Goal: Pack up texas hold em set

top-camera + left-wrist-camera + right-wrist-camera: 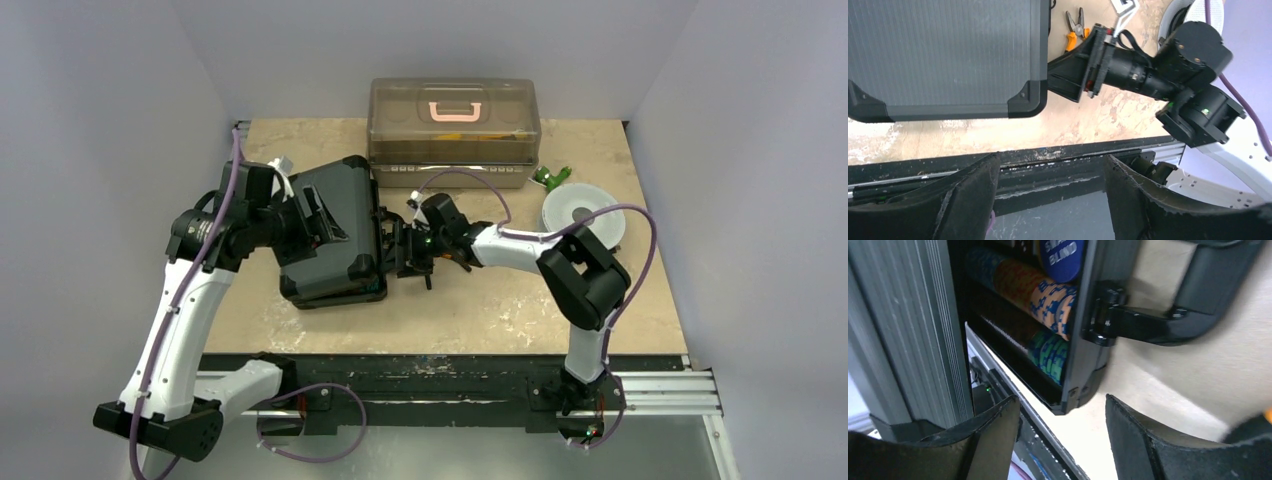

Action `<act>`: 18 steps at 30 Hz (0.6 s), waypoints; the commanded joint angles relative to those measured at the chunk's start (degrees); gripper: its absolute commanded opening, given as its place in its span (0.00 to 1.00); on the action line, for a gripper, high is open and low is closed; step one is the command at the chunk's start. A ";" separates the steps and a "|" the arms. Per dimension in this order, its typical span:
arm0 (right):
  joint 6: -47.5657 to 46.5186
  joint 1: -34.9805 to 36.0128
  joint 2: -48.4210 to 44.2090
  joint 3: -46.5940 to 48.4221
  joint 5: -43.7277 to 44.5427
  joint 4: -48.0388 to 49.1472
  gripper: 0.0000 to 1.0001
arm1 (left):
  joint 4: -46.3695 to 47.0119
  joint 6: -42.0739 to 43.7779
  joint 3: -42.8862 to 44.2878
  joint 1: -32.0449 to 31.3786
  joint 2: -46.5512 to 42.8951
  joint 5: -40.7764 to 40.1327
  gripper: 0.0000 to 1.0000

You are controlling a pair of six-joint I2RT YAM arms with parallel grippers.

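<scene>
The small black plastic briefcase lies on the beige surface with its ribbed lid tilted up partway, leaving a gap. Through that gap the right wrist view shows rows of orange-brown poker chips and teal poker chips standing on edge inside the briefcase, with a round blue chip above them. The briefcase's black handle juts from its right edge.

The left tool is at the briefcase's left side, over the lid, its fingers spread and released, with nothing between them. The right tool is at the briefcase's right edge by the handle, fingers apart and gripping nothing. Whether it touches the briefcase I cannot tell.

A large translucent brown box with a pink handle stands behind the briefcase. Orange-handled pliers lie to the right of the briefcase.
</scene>
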 commanded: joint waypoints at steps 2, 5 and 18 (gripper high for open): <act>3.67 2.81 3.00 0.97 -1.23 8.70 0.57 | -4.28 1.20 -0.48 0.40 -2.83 2.14 0.73; 3.64 3.54 4.98 1.47 -0.49 7.39 0.47 | -5.10 1.76 -1.16 0.40 -4.50 1.98 0.73; -4.36 12.47 5.46 6.15 -0.66 -2.24 0.05 | -2.98 1.65 -1.34 0.39 -2.90 4.15 0.72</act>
